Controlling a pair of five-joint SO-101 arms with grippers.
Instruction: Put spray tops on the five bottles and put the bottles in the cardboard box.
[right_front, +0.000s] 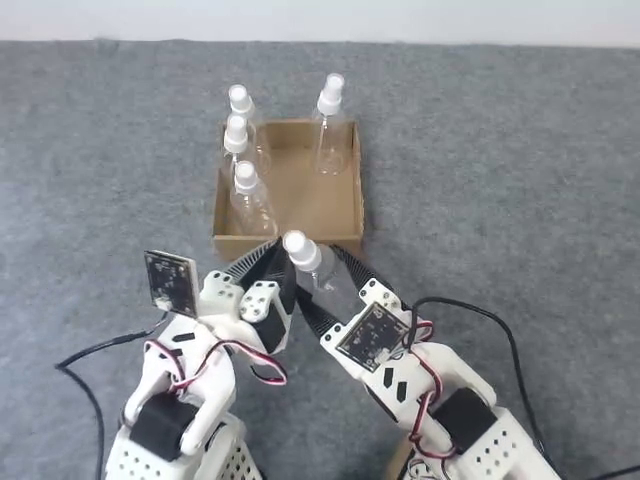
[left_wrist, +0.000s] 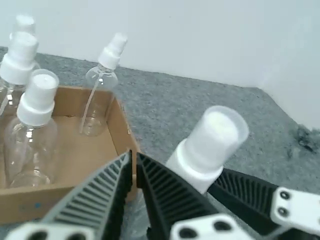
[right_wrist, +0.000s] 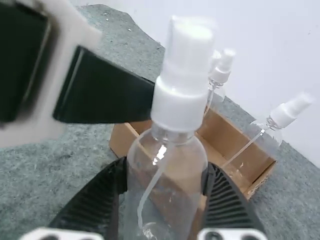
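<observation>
A clear bottle (right_front: 318, 268) with a white spray top (right_wrist: 184, 75) stands upright just in front of the cardboard box (right_front: 240, 243). My right gripper (right_front: 322, 282) is shut on the bottle's body (right_wrist: 167, 165). My left gripper (left_wrist: 134, 167) is shut with nothing between its fingers; in the right wrist view it lies against the side of the spray top. Several capped bottles stand in the box: two (right_front: 236, 135) (right_front: 248, 190) along its left side, one (right_front: 331, 130) at the back right, and one (right_front: 241, 102) at the back left corner.
Grey carpet covers the table all round the box. Open floor of the box (left_wrist: 75, 150) shows between the left bottles and the back right one. Cables (right_front: 490, 320) trail from both arms near the front edge.
</observation>
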